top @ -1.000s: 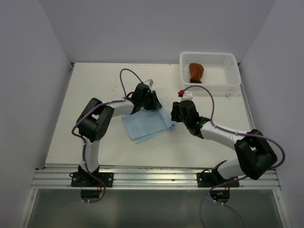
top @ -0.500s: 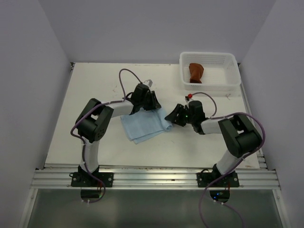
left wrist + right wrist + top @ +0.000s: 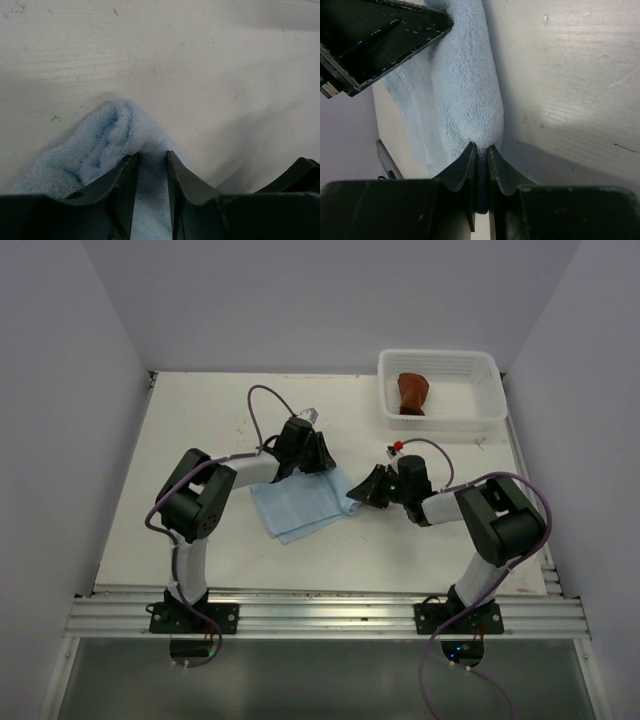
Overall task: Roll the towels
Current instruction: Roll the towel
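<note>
Towel (image 3: 465, 85) edge hides between right gripper (image 3: 481, 149) jaws.

The table (image 3: 200, 430) is off-white with faint grey specks. At its middle the blue towel (image 3: 300, 508) is a plain light blue. The basket (image 3: 450, 420) at the table's far right corner is white mesh; the rust towel (image 3: 412, 392) inside is brown-red. The left gripper (image 3: 150, 162) and right gripper (image 3: 481, 151) are black; the cables (image 3: 265, 388) are purple.

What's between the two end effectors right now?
A raised fold of the blue towel fills the gap, pinched by the right end effector at one end and the left end effector at the other. The right wrist view shows it.
</note>
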Controlling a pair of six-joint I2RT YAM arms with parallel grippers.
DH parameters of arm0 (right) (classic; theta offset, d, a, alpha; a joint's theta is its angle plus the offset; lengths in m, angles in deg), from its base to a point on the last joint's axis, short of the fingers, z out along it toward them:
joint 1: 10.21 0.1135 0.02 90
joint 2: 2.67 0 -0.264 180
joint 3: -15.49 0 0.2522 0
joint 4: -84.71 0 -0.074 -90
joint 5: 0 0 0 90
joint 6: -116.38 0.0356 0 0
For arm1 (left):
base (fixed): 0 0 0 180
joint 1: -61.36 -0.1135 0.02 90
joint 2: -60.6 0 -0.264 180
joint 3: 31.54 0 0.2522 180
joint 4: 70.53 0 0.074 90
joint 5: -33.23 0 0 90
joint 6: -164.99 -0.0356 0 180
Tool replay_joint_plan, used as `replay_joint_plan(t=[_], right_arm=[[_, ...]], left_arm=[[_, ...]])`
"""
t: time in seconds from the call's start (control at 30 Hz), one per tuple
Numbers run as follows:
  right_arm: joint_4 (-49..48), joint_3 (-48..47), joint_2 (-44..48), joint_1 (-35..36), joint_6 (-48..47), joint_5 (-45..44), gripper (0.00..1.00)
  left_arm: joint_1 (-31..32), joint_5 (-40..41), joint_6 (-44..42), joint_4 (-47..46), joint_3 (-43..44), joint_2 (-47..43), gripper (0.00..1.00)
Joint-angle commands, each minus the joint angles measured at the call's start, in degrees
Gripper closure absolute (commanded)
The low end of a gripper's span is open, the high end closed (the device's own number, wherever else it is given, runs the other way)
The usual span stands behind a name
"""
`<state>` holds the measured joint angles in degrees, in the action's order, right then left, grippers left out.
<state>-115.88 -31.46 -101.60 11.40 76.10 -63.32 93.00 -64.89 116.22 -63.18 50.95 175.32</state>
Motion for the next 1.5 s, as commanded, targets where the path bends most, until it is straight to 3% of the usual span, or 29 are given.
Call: replay_joint_plan(t=[0.0, 0.07, 0.47, 0.6, 0.83, 1.13, 1.47], right_arm=[[-2.21, 0.41, -0.56, -0.07, -1.11, 1.63, 0.90], [-0.99, 0.23, 0.75, -0.07, -3.21, 0.06, 1.00], [18.43, -2.40, 14.20, 3.79, -23.51, -22.80, 1.00], [24.49, -5.47, 16.05, 9.13, -29.75, -32.97, 1.00], [26.00, -6.54, 15.17, 17.41, -36.78, -45.55, 1.00], [20.90, -4.08, 15.18, 29.27, -43.20, -62.08, 1.00], [21.78, -9.44, 5.69, 38.16, -47.95, -73.51, 1.00]], left_arm=[[-0.26, 3.90, -0.80, 4.66, -0.88, -0.63, 0.66], [-0.26, 3.73, -0.80, 5.44, 0.08, -0.72, 0.66], [-0.26, 3.37, -1.33, 12.21, 7.47, -3.01, 0.65], [0.61, 6.53, -2.21, 12.66, 7.47, -5.81, 0.65], [1.06, 6.54, -2.38, 13.00, 8.00, -8.10, 0.65], [1.15, 5.05, -1.33, 12.66, 7.30, -10.04, 0.65], [2.20, 4.60, -0.01, 11.78, 2.55, -13.55, 0.65]])
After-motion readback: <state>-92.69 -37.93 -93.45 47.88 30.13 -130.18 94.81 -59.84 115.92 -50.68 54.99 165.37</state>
